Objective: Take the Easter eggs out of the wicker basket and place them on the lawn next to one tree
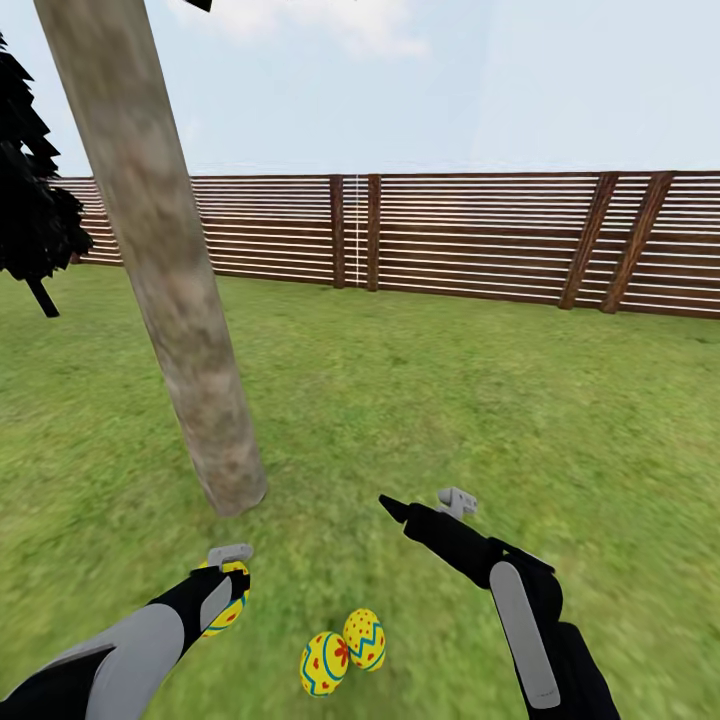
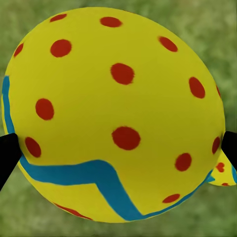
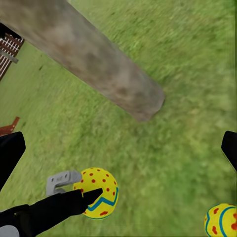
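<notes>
I've got the third egg (image 1: 228, 600) clamped in the left gripper (image 1: 232, 580), just short of the tree (image 1: 160, 260) trunk base. Right gripper (image 3: 118, 153) spread wide, empty. Two eggs (image 1: 343, 650) lie on the lawn (image 1: 450, 400) to the right of my left gripper. Risk: drop too high and it rolls off. Left wrist cam shows both fingertips pinching the egg; head cam doesn't.

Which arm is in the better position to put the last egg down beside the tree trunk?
The left. Its gripper already holds the third egg just above the lawn, close to the trunk and the two eggs lying there. The right gripper is open and empty.
</notes>
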